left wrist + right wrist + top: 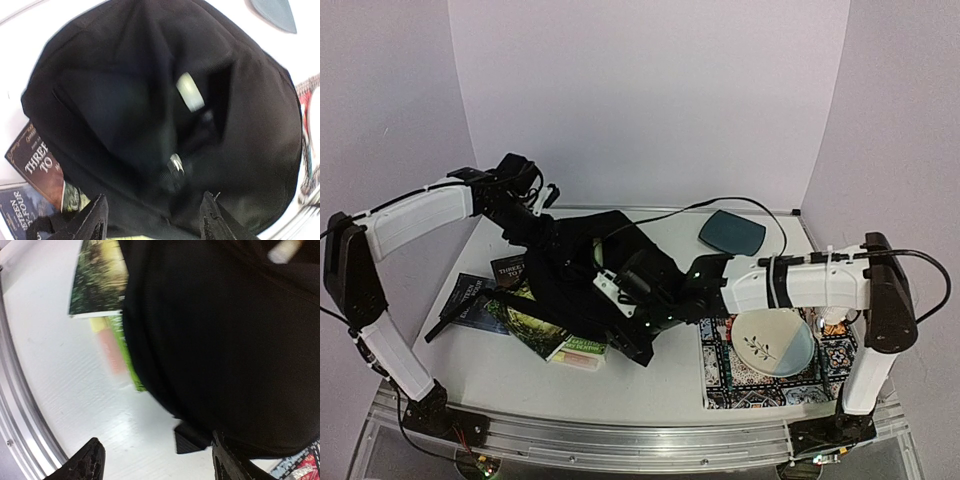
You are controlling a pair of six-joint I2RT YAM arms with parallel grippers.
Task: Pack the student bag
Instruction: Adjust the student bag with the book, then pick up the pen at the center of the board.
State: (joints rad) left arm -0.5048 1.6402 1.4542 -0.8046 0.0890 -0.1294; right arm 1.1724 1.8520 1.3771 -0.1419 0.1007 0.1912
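From above, the student bag [590, 270] lies slumped in the middle of the bench [650, 385], sprawled over a spread of books [510, 272] on its left and near sides. Your left arm [415, 215] reaches over the bag's far left corner. Your right arm [800, 285] comes in low from the right, and its end is lost against the black cloth. A plate [775, 340] sits on a patterned mat [720, 385] well to the right.

In the left wrist view, your left tool [155, 222] has its fingers well apart with nothing between them, poised above dark folds of the bag. The picture is blurred, and the folds seem to sink into a hollow, but you cannot be sure that is the mouth. Find the rim first, then pinch a single layer of it and lift to hold the bag open.

In the right wrist view, your right tool [160, 465] also stands wide open and holds nothing. Bare bench shows between its fingers, and one finger is right at the bag's edge. A green book [120, 355] pokes out from under the cloth. You should probably free a book from beneath the bag, but only once the left side has the cloth raised, or the bag will likely drag along with it.
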